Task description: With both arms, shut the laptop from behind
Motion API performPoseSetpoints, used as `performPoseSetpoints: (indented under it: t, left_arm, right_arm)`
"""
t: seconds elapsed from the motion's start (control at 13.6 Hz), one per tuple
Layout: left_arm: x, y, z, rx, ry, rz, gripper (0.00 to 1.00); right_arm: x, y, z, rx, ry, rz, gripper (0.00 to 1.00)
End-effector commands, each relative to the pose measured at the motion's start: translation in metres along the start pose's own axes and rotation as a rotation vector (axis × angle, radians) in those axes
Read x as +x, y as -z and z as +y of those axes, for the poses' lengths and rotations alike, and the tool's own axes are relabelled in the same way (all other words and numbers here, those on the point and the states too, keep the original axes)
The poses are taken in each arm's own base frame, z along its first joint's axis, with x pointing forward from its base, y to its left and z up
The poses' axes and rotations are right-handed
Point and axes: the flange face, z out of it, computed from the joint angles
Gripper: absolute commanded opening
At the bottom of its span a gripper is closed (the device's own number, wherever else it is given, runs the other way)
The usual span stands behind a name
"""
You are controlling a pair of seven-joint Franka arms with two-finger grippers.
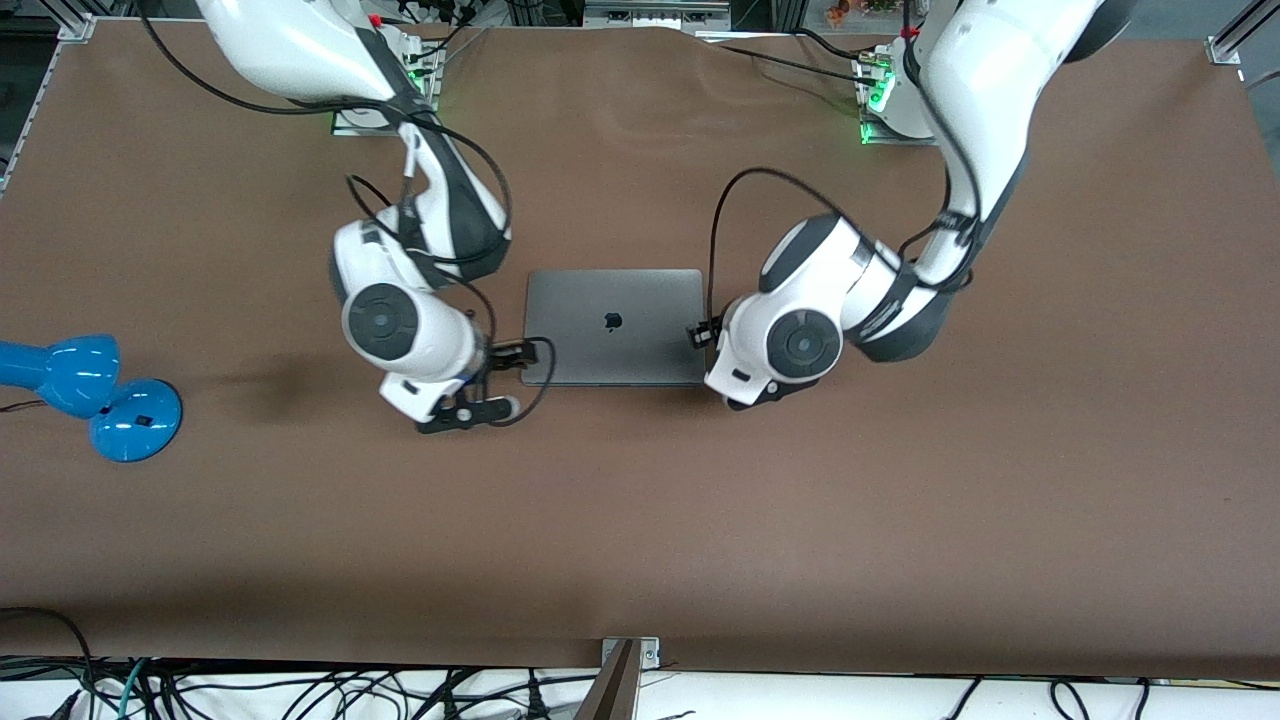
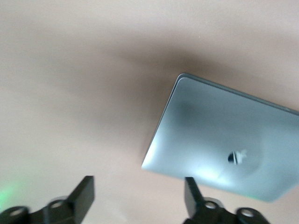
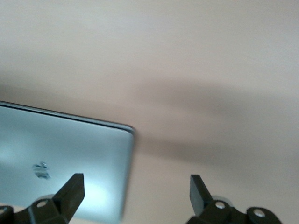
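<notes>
The silver-grey laptop (image 1: 612,300) lies shut and flat in the middle of the brown table, its lid up and the dark apple logo showing. My right gripper (image 1: 503,379) is open and empty, high over the laptop's edge toward the right arm's end. In the right wrist view, a laptop (image 3: 60,154) corner lies under the open right gripper (image 3: 135,186). My left gripper (image 1: 703,340) is mostly hidden under its wrist at the laptop's other edge. In the left wrist view, the left gripper (image 2: 139,189) is open and empty just off a corner of the laptop (image 2: 219,140).
A blue desk lamp (image 1: 90,390) stands near the table edge at the right arm's end. Black cables loop from both wrists close to the laptop. Bare brown table (image 1: 640,520) lies nearer the front camera.
</notes>
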Motion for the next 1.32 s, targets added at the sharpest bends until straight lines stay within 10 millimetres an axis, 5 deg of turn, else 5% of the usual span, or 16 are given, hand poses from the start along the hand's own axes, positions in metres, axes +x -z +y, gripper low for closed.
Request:
performPoseSetpoints:
  t: [0.0, 0.59, 1.03, 1.25]
  left_arm:
    - [-0.043, 0.049, -0.041, 0.056, -0.039, 0.118, 1.0]
    - [-0.076, 0.15, -0.179, 0.14, -0.279, 0.322, 1.0]
    - [-0.058, 0.195, -0.288, 0.111, -0.435, 0.356, 1.0]
    - [-0.037, 0.21, -0.331, 0.089, -0.482, 0.361, 1.0]
  right_arm:
    - [-0.02, 0.049, 0.052, -0.033, -0.068, -0.056, 1.0]
    - [-0.054, 0.135, 0.18, -0.01, -0.15, -0.055, 1.0]
    - [-0.114, 0.203, 0.275, 0.05, -0.203, 0.058, 1.0]
    - [-0.157, 0.236, 0.29, 0.045, -0.206, 0.102, 1.0]
